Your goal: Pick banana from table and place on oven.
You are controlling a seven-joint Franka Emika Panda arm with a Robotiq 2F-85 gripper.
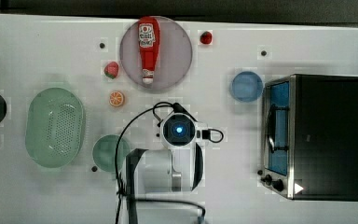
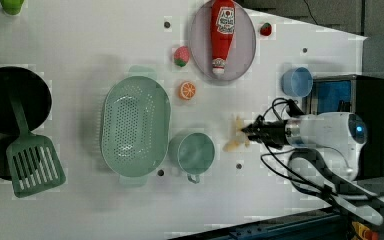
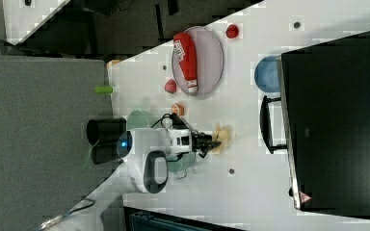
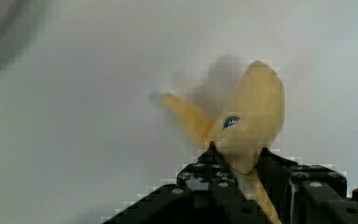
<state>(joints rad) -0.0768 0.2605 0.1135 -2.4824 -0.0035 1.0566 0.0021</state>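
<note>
**Banana pinched off-centre — the carry to the oven is the risky part**

Closest in, the wrist view shows the gripper (image 4: 237,161) clenched on the banana (image 4: 254,116). The black fingers (image 4: 275,170) bite the fruit low on its body, so most of its yellow length and the thin stem end stick out past the jaws. That is a hold near one end rather than at the middle, and I judge it could pivot or slip out if the arm swings quickly.

In the left view the gripper (image 2: 252,131) sits right of the frame's centre with the banana (image 2: 236,135) at its tip, just above the white table (image 2: 80,210). Whether the fruit still touches the tabletop cannot be told. The green cup (image 2: 196,152) lies just to the left view's left of it — a low sideways drag could clip it, though the route to the oven leads the other way.

Farther out, the right view has the banana (image 3: 221,135) near the frame's middle and the oven (image 3: 337,120) filling the right side, its door handle (image 3: 267,125) projecting toward the fruit. The oven top stands well above the table, so a lift that is too shallow would drive the banana or the fingers into the handle or the door.

Farthest, in the top view, the blue bowl (image 1: 246,86) sits just beside the oven (image 1: 328,135), at its upper-left corner. A release too near that front edge could let the curved fruit roll off, down toward the bowl or the table.
</note>
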